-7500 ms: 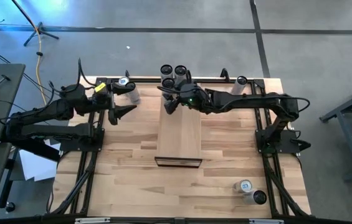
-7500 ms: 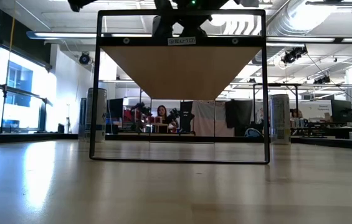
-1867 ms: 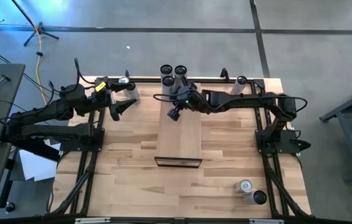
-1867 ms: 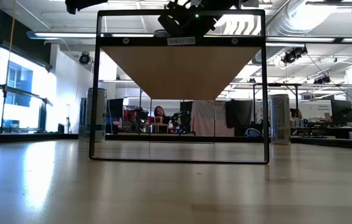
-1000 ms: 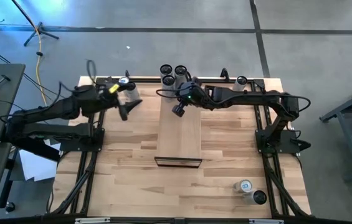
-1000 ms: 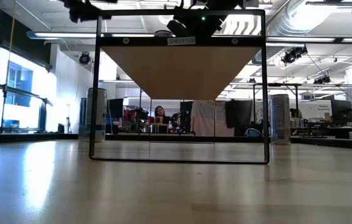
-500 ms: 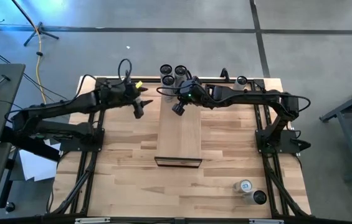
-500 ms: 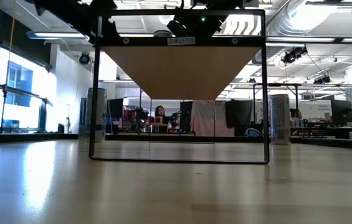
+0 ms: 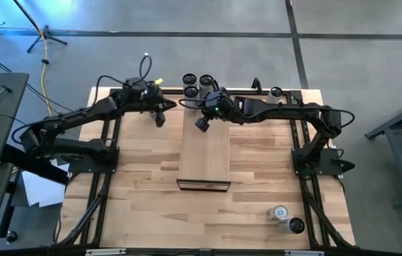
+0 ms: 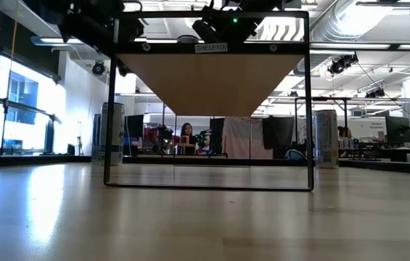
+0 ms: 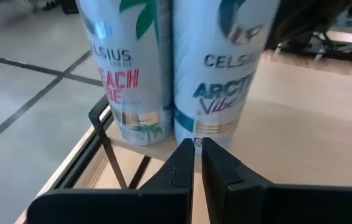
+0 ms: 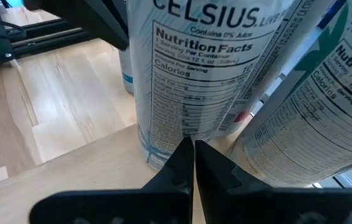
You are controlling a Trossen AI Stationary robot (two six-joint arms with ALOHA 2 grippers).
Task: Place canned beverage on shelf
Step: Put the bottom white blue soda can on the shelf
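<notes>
The pale wood shelf [image 9: 204, 153] stands raised on a black frame [image 10: 110, 101] at mid-table. Three Celsius cans [image 9: 192, 92] stand upright on its far end. My left gripper [image 11: 194, 144] is shut. It hangs just left of the shelf's far end [image 9: 159, 119] and points at the Peach can [image 11: 126, 62] and the Arctic can [image 11: 222, 62]. My right gripper [image 12: 193, 144] is shut. It is over the shelf's far end [image 9: 201, 122], with its fingertips at the lower wall of a can [image 12: 194, 74]. My left gripper touches nothing that I can see. My right gripper's shut fingertips [image 12: 185, 152] come level at the lower wall of a standing can [image 12: 191, 127], just above the shelf top. I cannot tell whether they touch it.
A can [image 9: 275, 92] stands at the table's far right. Two more cans [image 9: 286, 219] are at the near right corner. Another can [image 12: 126, 74] stands on the table left of the shelf, under my left arm. The low view shows cans at both sides [image 10: 112, 134] [image 10: 326, 138].
My left gripper has swung toward the table's right and far edge, up to the cans at the shelf's far end. Its arm now covers the can at the far left. My right gripper has stayed almost still by the cans.
</notes>
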